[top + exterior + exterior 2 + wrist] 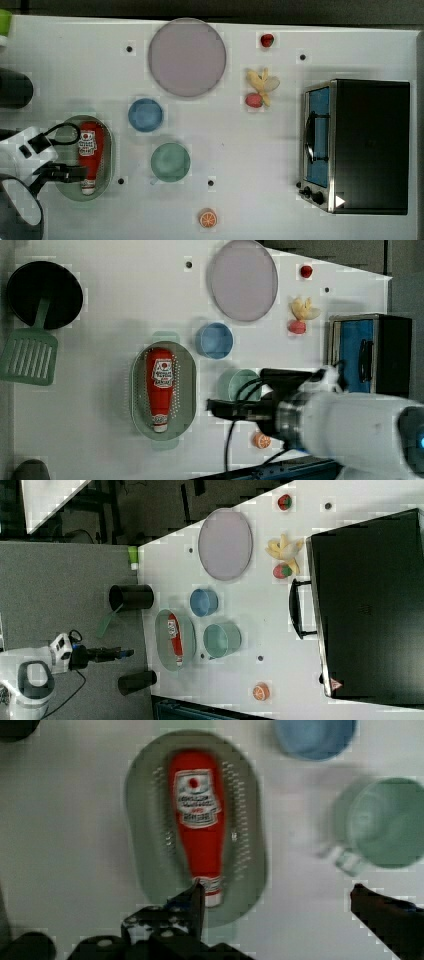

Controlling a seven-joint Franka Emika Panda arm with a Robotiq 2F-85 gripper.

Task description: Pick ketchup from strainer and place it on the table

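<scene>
The ketchup (91,150), a small red bottle with a white cap and a white-and-red label, lies flat along the pale green oval strainer (109,150) near the top view's left edge of the white table (240,150). In the wrist view the ketchup (199,827) lies lengthwise in the strainer (145,820), cap end nearest the fingers. My gripper (80,172) hangs above the strainer's cap end, apart from the bottle. It is open, fingers (197,895) spread wide with nothing between them. The left view shows the gripper (215,407) beside the strainer (187,385).
A blue cup (145,114) and a round green cup (170,162) stand just to the top view's right of the strainer. Farther off are a grey-lilac plate (186,56), a toaster oven (360,145), an orange slice (207,218) and fruit (262,85). A black utensil holder and a green spatula (27,357) lie nearby.
</scene>
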